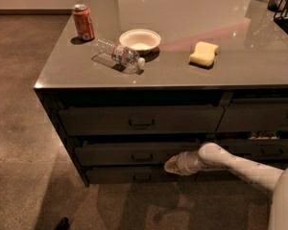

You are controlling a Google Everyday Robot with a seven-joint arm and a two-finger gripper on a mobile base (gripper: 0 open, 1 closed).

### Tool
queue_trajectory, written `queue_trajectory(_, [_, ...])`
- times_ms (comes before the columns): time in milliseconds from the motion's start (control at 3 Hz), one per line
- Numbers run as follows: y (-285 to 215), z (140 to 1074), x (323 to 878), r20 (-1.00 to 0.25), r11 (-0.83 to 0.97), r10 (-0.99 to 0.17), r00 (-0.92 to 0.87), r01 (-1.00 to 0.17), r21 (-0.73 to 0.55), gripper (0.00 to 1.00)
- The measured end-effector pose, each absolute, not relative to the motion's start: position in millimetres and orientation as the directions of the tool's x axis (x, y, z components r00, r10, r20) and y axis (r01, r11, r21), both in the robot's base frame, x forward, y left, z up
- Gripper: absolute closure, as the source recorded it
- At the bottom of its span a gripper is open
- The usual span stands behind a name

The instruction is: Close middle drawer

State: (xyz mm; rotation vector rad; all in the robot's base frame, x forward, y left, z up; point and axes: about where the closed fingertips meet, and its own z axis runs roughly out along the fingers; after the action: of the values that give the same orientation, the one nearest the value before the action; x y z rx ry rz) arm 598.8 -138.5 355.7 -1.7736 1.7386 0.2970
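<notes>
The middle drawer is a wide dark-grey drawer with a low flat front and a small central bar handle. It sits under the taller top drawer and stands out slightly from the cabinet. My gripper is at the end of the white arm that comes in from the lower right. It is right at the drawer's lower right front, just right of the handle.
On the grey counter are a red can, a lying water bottle, a white bowl and a yellow sponge. A bottom drawer lies below. Narrower drawers stand to the right. Concrete floor lies on the left.
</notes>
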Motion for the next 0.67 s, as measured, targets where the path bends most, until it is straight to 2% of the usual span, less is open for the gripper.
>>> queue_trajectory(667, [-141.2, 357.6, 635.5, -0.546, 0.110, -0.830, 0.117, -0.925, -0.364, 1.00])
